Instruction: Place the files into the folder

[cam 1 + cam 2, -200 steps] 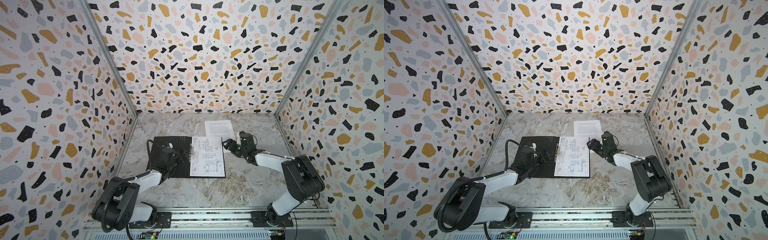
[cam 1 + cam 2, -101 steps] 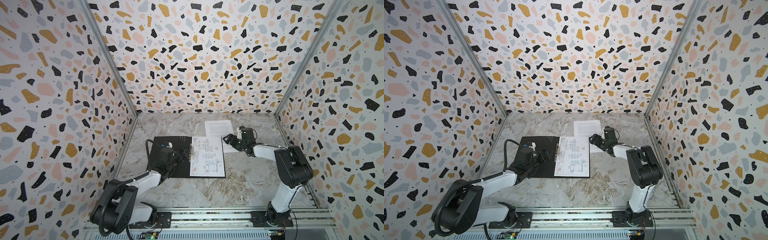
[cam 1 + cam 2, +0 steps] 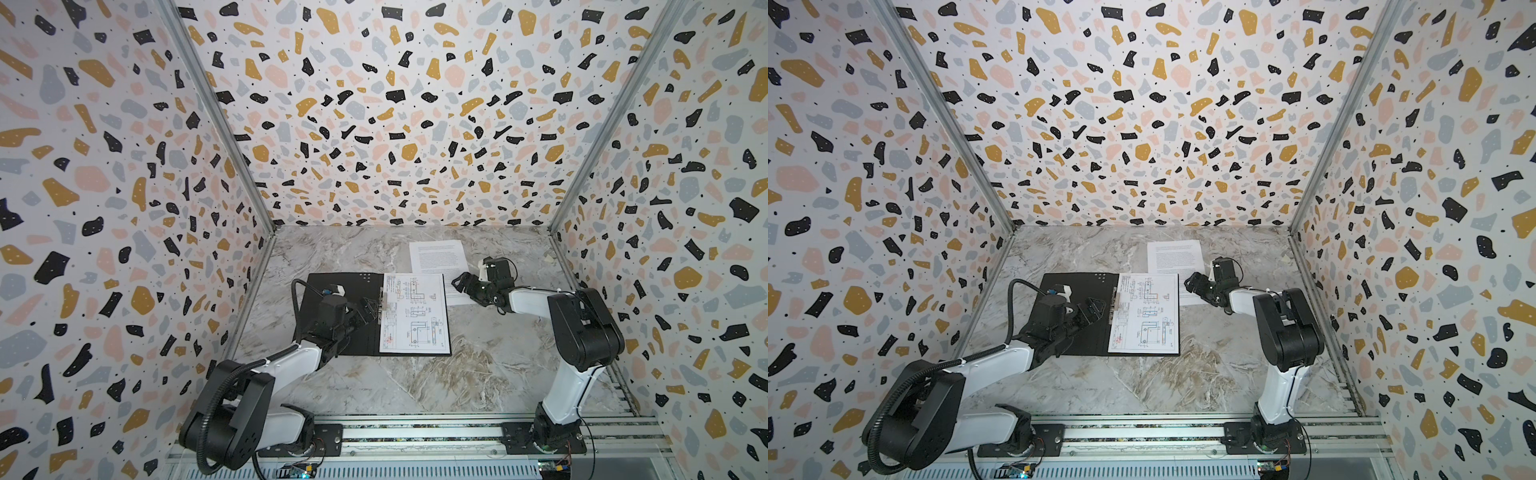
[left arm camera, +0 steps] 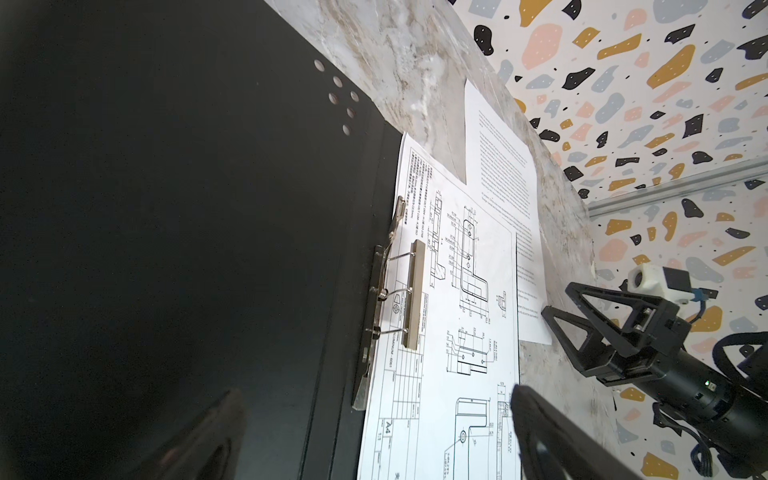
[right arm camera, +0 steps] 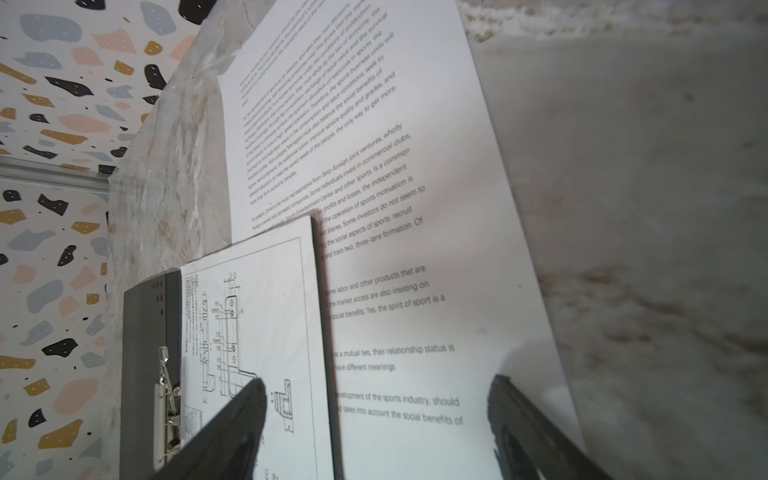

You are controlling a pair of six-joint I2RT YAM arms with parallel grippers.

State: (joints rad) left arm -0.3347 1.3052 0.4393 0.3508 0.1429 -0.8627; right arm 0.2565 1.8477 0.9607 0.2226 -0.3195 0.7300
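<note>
**A:** Where do our files lie?

**B:** We see the drawing sheet (image 3: 415, 316) flat on the right half of the open folder (image 3: 357, 284), its left edge at the spine clip (image 4: 409, 299). The text sheet (image 3: 436, 255) lies off the folder's far right corner, one edge tucked under it.

**A:** And our grippers?

**B:** The left gripper (image 3: 371, 308) hangs spread and empty over the folder's left half. The right gripper (image 3: 460, 283), also spread and empty, hovers just right of the folder, above the text sheet. Open table (image 3: 478, 365) runs from the folder's near edge.
</note>
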